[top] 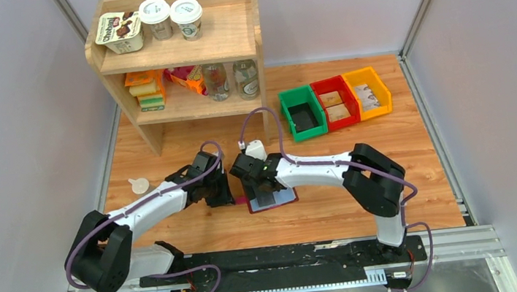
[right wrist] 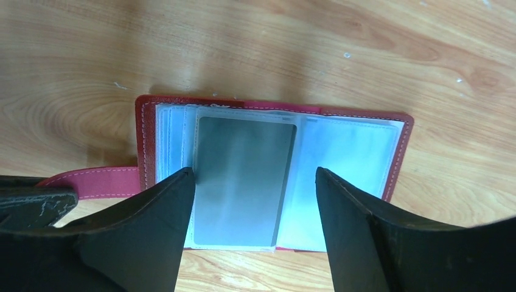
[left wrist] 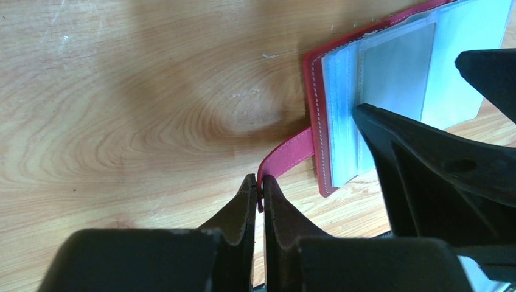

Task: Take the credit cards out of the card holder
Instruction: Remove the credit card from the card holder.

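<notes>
The dark-red card holder (right wrist: 146,131) lies open on the wooden table, with grey-blue plastic sleeves showing; it also shows in the top view (top: 285,200) and the left wrist view (left wrist: 316,91). A grey credit card (right wrist: 243,176) sits in the left sleeve. My left gripper (left wrist: 260,182) is shut on the holder's closing tab (left wrist: 292,152) at the holder's left side. My right gripper (right wrist: 254,176) is open just above the open holder, with its fingers on either side of the grey card.
A wooden shelf (top: 247,41) with cups, bottles and boxes stands at the back. Green (top: 302,112), red (top: 333,101) and yellow (top: 369,91) bins sit at the back right. A small white funnel-like object (top: 139,184) lies left of the left arm.
</notes>
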Controlling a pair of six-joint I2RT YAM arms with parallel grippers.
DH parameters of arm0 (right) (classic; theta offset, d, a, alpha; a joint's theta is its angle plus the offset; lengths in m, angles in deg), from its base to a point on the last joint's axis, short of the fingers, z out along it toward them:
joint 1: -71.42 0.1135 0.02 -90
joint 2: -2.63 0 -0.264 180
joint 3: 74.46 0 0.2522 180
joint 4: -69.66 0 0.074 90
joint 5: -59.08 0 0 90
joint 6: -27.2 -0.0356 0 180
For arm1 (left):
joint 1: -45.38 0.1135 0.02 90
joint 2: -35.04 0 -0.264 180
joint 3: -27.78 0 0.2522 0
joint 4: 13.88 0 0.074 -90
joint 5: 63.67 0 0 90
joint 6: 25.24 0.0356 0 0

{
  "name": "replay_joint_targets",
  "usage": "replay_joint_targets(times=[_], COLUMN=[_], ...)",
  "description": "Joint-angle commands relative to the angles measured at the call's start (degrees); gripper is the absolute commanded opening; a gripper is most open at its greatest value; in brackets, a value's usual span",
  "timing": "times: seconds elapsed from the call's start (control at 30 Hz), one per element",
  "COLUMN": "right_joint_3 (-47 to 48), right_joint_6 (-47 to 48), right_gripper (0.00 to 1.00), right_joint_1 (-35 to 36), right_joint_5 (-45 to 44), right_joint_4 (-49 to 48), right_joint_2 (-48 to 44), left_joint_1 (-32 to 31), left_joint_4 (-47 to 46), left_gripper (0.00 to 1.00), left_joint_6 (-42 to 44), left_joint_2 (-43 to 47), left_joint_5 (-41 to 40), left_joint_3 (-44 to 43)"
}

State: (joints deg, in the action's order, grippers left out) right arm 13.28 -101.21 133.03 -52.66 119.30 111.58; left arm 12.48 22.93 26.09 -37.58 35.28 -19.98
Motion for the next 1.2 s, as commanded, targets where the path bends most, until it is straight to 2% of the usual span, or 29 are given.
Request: replay_joint_targets(times=[0.0, 0.27, 0.4, 0.53, 0.73, 1.03, 1.17], right_joint_3=[0.0, -2.3, -2.7, -1.8, 0.1, -0.4, 0.1], right_joint_6=[-0.3, 0.4, 1.6, 1.7, 0.9, 0.9, 0.8], right_gripper=[0.73, 0.7, 0.73, 0.79, 0.84, 0.86, 0.86], right_joint_1=[-0.2, -1.9, -1.7, -0.7, -0.1, -0.1, -0.1], right_joint_5=[-5.7, -6.0, -1.6, 1.9, 2.4, 7.2, 6.5], right_joint_4=[3.1, 3.4, 0.2, -3.8, -4.8, -7.8, -6.7], right_joint_2=[-5.7, -10.4, -10.5, -8.6, -3.7, -1.0, -0.2], left_joint_1=[0.2, 0.3, 0.3, 0.3, 0.4, 0.4, 0.4], left_joint_4=[0.2, 0.7, 0.7, 0.6, 0.3, 0.1, 0.1], left_gripper=[0.0, 0.0, 0.0, 0.0, 0.0, 0.0, 0.0], left_joint_6=[0.0, 0.0, -0.1, -0.1, -0.1, 0.1, 0.1], left_joint_2=[1.3, 2.0, 2.5, 2.8, 2.7, 2.7, 2.7], left_joint_5=[-0.4, -0.9, -0.9, -0.9, -0.4, -0.3, -0.3], left_joint_3=[0.4, 0.6, 0.8, 0.8, 1.1, 1.1, 1.2])
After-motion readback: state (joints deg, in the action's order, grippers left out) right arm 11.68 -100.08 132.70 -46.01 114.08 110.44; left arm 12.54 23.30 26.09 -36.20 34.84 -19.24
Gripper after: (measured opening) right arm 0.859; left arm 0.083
